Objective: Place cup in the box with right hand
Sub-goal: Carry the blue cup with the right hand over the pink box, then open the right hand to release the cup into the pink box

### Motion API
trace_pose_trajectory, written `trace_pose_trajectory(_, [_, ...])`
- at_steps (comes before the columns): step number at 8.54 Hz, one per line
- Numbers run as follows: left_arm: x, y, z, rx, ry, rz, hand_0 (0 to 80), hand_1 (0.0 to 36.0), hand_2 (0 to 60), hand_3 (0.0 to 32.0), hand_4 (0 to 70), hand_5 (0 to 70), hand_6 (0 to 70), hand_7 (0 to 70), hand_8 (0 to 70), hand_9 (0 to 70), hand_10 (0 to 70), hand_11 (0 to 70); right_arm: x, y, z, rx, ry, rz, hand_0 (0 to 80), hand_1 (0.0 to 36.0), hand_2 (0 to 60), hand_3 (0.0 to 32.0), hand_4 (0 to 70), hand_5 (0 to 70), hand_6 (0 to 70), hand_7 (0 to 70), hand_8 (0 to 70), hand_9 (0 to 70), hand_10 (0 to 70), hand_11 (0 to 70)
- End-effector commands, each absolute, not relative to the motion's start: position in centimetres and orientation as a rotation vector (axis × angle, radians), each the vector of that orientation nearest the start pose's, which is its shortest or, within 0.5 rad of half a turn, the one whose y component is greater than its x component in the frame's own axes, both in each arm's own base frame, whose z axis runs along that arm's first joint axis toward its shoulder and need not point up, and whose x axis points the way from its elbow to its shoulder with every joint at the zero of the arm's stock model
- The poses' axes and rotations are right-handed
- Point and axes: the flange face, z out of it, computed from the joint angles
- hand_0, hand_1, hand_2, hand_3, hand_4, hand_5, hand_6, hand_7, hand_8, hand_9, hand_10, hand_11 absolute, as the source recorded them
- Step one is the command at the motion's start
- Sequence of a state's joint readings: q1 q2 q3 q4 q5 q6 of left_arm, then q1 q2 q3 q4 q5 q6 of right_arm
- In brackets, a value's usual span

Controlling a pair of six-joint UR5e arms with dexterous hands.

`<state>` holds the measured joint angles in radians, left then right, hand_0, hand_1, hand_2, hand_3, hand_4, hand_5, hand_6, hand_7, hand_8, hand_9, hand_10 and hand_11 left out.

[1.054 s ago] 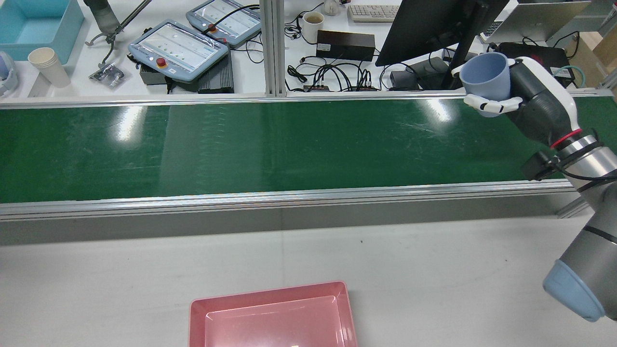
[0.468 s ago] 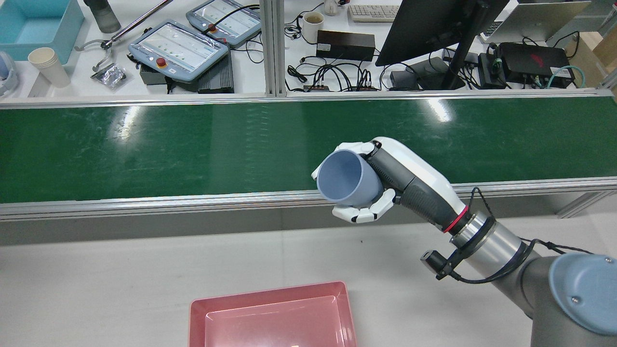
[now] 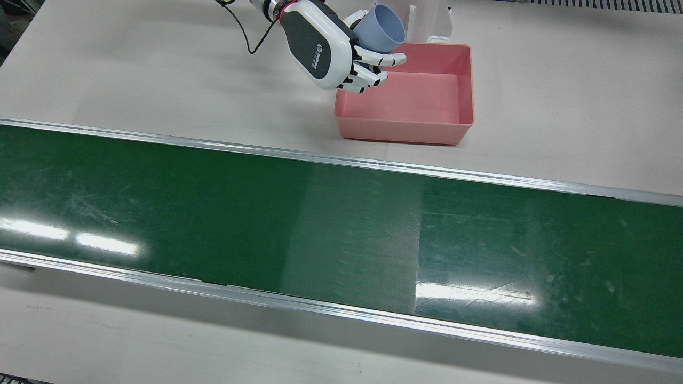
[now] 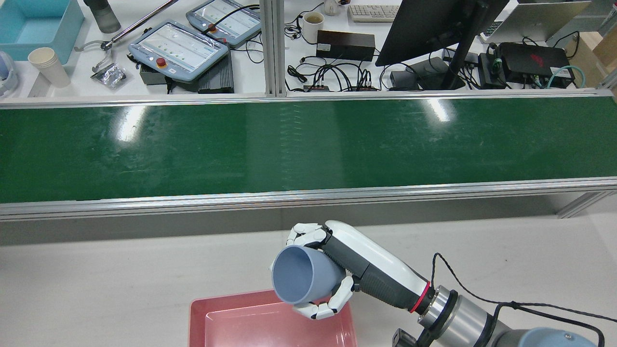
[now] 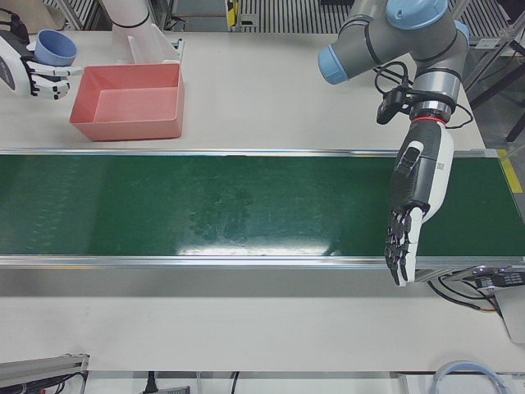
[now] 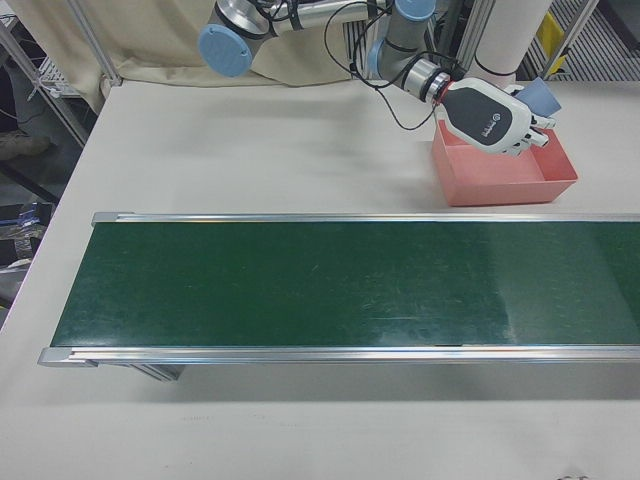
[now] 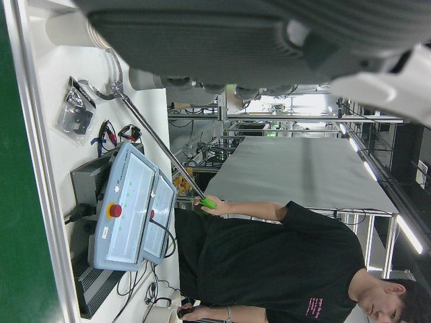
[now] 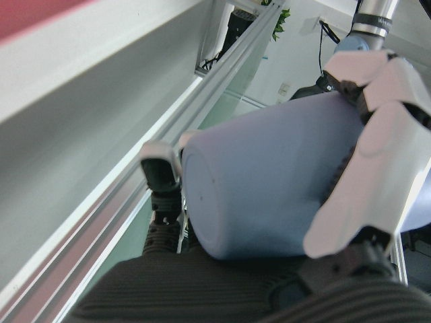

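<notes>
1. Right hand (image 4: 332,270) has swung back from over the green belt (image 4: 308,144); now at the pink box (image 4: 270,320), over its near corner.
2. Fingers wrapped around the blue cup (image 4: 301,282), which is tilted, mouth sideways, raised above the box rim.
3. Left hand (image 5: 408,215) hangs over the belt's far end, fingers straight and apart, holding nothing.

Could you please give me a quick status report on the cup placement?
Right hand shut on blue cup, at pink box corner, not released. Left hand open, over the belt. Box empty.
</notes>
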<state>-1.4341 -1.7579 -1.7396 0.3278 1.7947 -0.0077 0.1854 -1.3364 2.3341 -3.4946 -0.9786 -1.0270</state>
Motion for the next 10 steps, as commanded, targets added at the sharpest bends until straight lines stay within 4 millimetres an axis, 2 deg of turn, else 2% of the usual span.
trace_pose_trajectory(1, [-3.57, -55.67, 54.03, -0.376, 2.056, -1.999, 0.0, 0.0, 0.0, 0.0, 0.0, 0.0, 0.0, 0.0, 0.0, 0.0, 0.0, 0.0, -41.81, -23.14, 27.82, -0.102, -2.260, 1.031, 49.6, 24.8, 32.0, 0.0, 0.0, 6.8, 6.7, 21.4, 5.1, 11.6, 2.3, 5.7])
trace_pose_trajectory(2, [-3.57, -55.67, 54.03, -0.376, 2.056, -1.999, 0.0, 0.0, 0.0, 0.0, 0.0, 0.0, 0.0, 0.0, 0.0, 0.0, 0.0, 0.0, -41.89, -23.08, 27.86, -0.105, -2.260, 1.031, 50.0, 24.9, 28.3, 0.0, 0.0, 6.1, 4.7, 14.1, 0.0, 2.9, 0.0, 0.1])
trace_pose_trajectory(3, [-3.57, -55.68, 54.10, -0.376, 2.054, -2.000, 0.0, 0.0, 0.0, 0.0, 0.0, 0.0, 0.0, 0.0, 0.0, 0.0, 0.0, 0.0, -41.87, -23.07, 27.74, -0.108, -2.263, 1.032, 50.2, 24.7, 25.9, 0.0, 0.0, 6.0, 4.1, 12.0, 0.0, 1.1, 0.0, 0.0])
trace_pose_trajectory(7, [-3.57, -55.68, 54.10, -0.376, 2.054, -2.000, 0.0, 0.0, 0.0, 0.0, 0.0, 0.0, 0.0, 0.0, 0.0, 0.0, 0.0, 0.0, -42.02, -22.95, 27.62, -0.116, -2.273, 1.031, 50.4, 23.8, 21.5, 0.0, 0.0, 5.9, 4.3, 13.7, 0.0, 2.3, 0.0, 0.0])
trace_pose_trajectory(10, [-3.57, -55.68, 54.10, -0.376, 2.054, -2.000, 0.0, 0.0, 0.0, 0.0, 0.0, 0.0, 0.0, 0.0, 0.0, 0.0, 0.0, 0.0, -41.98, -22.95, 27.57, -0.119, -2.275, 1.032, 50.2, 23.5, 21.8, 0.0, 0.0, 5.9, 4.8, 15.4, 0.4, 4.0, 0.0, 0.0])
